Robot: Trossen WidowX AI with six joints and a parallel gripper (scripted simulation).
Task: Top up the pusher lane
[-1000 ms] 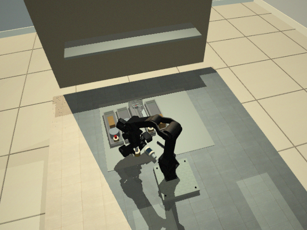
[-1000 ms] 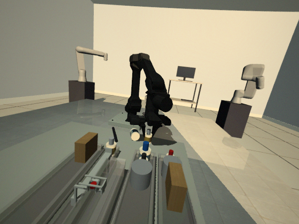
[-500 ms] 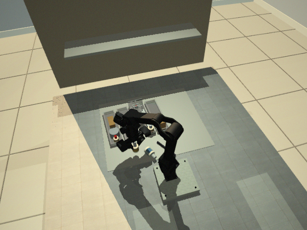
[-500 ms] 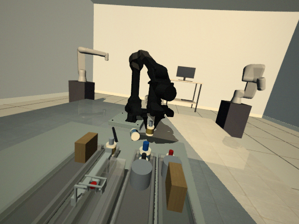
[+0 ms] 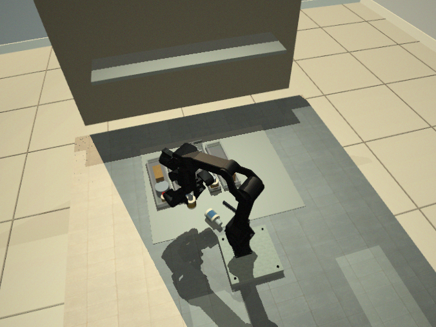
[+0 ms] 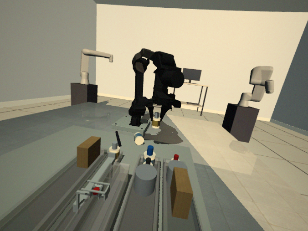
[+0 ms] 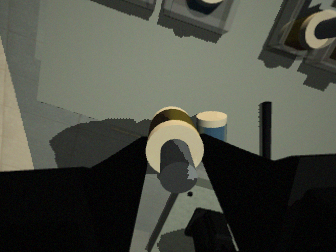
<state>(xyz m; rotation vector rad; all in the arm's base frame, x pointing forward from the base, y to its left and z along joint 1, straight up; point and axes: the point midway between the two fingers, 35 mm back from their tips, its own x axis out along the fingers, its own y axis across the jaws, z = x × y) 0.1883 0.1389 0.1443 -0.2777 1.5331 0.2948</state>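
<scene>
Standing between gripper (image 7: 172, 154) fingers: ochre jar (image 7: 174, 141).

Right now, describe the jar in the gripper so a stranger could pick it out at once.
Start at the black arm on its grey base plate, then follow it down to the gripper just in front of that plate. The jar with the yellow-brown band is upright between the fingers, with a cream shoulder and grey cap. Its nearest neighbour, the blue-banded jar, lies tipped on its side.

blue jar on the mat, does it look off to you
Yes. The blue jar lies tipped on its side near the arm's base, while the brown jar stands upright in the pincer and the lane jars stand upright too.
</scene>
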